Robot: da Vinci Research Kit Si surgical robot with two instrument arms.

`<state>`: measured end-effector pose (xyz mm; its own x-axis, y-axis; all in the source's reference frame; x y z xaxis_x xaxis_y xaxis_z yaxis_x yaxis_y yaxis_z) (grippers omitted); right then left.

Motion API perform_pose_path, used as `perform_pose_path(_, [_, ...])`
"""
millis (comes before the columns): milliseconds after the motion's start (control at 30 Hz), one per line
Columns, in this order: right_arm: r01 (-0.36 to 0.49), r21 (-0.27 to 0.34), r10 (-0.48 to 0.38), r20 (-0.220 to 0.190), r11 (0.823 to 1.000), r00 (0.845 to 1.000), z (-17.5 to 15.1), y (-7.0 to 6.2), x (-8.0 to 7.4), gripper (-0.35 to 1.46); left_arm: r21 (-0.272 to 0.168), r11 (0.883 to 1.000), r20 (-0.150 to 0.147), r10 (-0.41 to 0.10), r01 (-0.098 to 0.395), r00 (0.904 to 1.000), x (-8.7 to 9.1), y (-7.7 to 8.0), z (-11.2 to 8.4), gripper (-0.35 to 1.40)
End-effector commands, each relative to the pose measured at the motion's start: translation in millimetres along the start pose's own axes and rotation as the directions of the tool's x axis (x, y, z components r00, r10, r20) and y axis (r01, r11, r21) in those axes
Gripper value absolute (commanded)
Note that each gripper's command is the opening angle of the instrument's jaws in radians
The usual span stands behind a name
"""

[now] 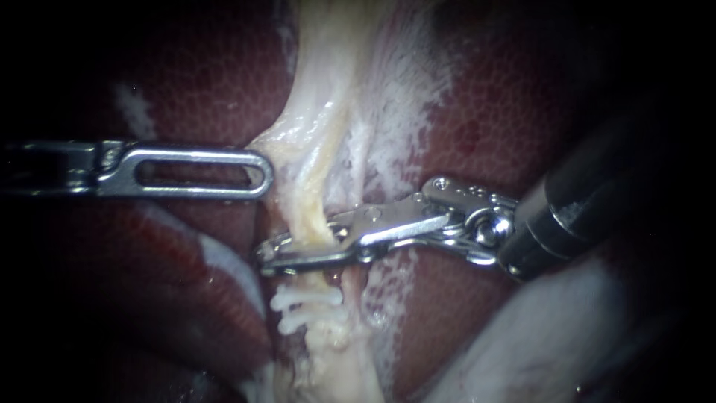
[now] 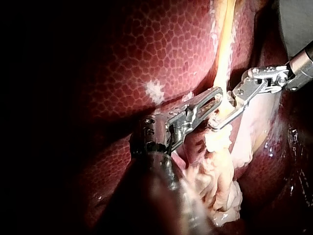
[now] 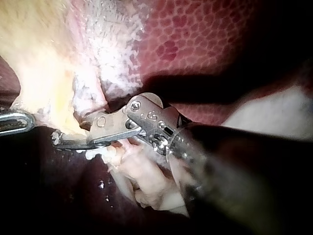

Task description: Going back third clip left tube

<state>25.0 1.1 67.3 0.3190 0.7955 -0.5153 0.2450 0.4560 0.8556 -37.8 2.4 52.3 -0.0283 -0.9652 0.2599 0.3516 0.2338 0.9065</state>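
- Right instrument (image 1: 287,252): shaft enters at 3 o'clock in the endoscope view, tip just below centre. Its jaws show a narrow gap and straddle the left tube (image 1: 317,186), one on each side. No firm grip shows.
- Right wrist view: right instrument (image 3: 68,140) has the thin lower jaw reaching past the tube, the upper jaw shorter, and a slit showing between them.
- Left instrument (image 1: 259,172): shaft enters at 9 o'clock and lies level. The slotted jaws are closed on the pale tissue beside the tube, just above the right instrument's tip.
- Left wrist view: left instrument (image 2: 214,99) and right instrument (image 2: 220,121) meet tip to tip at the tube (image 2: 225,49).
- Left tube: yellowish strand running from 12 o'clock down through centre to 6 o'clock, with a thinner white strand beside it toward 3 o'clock.
- Clips (image 1: 307,304): two white ones across the tube, just beside the right jaws toward 6 o'clock, stacked close together.
- Liver (image 1: 186,67): dark red and mottled, on both sides of the tube.
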Motion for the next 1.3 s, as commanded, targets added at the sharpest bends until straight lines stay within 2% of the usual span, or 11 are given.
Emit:
perform_pose_path(33, [-0.005, 0.001, 0.005, -0.001, 1.000, 1.000, 0.0, 0.0, 0.1, -0.35, 0.000, 1.000, 0.000, 0.000, 0.000, 1.0000, 0.0, 0.0, 0.0, -0.35])
perform_pose_path(533, [-0.030, -0.001, 0.030, -0.004, 1.000, 1.000, 0.2, 0.1, 0.2, -0.35, 0.000, 1.000, 0.000, 0.001, -0.001, 1.0000, 0.1, 0.0, 0.0, -0.35])
perform_pose_path(567, [-0.030, -0.001, 0.030, -0.004, 1.000, 1.000, 0.2, 0.1, 0.2, -0.28, 0.000, 1.000, 0.000, 0.001, -0.001, 1.0000, 0.1, 0.0, 0.0, -0.35])
perform_pose_path(600, [-0.030, -0.002, 0.030, -0.001, 1.000, 1.000, 0.3, 0.1, 0.2, -0.09, 0.000, 1.000, 0.000, 0.001, -0.001, 1.0000, 0.1, 0.0, 0.0, -0.35])
perform_pose_path(700, [0.060, 0.000, -0.060, -0.015, 0.998, 0.998, 0.4, 0.1, 0.2, 0.30, 0.000, 1.000, 0.000, 0.001, -0.001, 1.0000, 0.1, 0.0, 0.0, -0.35])
perform_pose_path(733, [0.114, 0.002, -0.114, -0.019, 0.993, 0.993, 0.4, 0.2, 0.3, 0.39, 0.000, 1.000, 0.000, 0.001, -0.001, 1.0000, 0.1, 0.0, 0.0, -0.35])
perform_pose_path(833, [0.202, 0.000, -0.202, -0.030, 0.979, 0.979, 0.8, 0.4, 0.4, 0.51, 0.000, 1.000, 0.000, 0.001, -0.001, 1.0000, 0.1, 0.0, 0.0, -0.35])
perform_pose_path(1067, [0.358, -0.052, -0.360, -0.022, 0.932, 0.933, 1.4, 1.0, 0.9, 0.59, 0.000, 1.000, 0.000, 0.001, -0.001, 1.0000, 0.1, 0.0, 0.0, -0.35])
perform_pose_path(1100, [0.385, -0.053, -0.387, -0.018, 0.921, 0.922, 1.4, 1.1, 0.9, 0.59, 0.000, 1.000, 0.000, 0.001, -0.001, 1.0000, 0.1, 0.0, 0.0, -0.35])
perform_pose_path(1233, [0.412, -0.058, -0.413, -0.014, 0.909, 0.910, 0.9, 1.4, 0.8, 0.60, 0.000, 1.000, 0.000, 0.001, -0.001, 1.0000, 0.1, 0.0, -0.1, -0.35])
perform_pose_path(1300, [0.412, -0.062, -0.413, -0.014, 0.909, 0.910, 0.4, 1.2, 0.6, 0.60, 0.000, 1.000, -0.001, 0.001, -0.001, 1.0000, 0.1, 0.0, -0.1, -0.35])
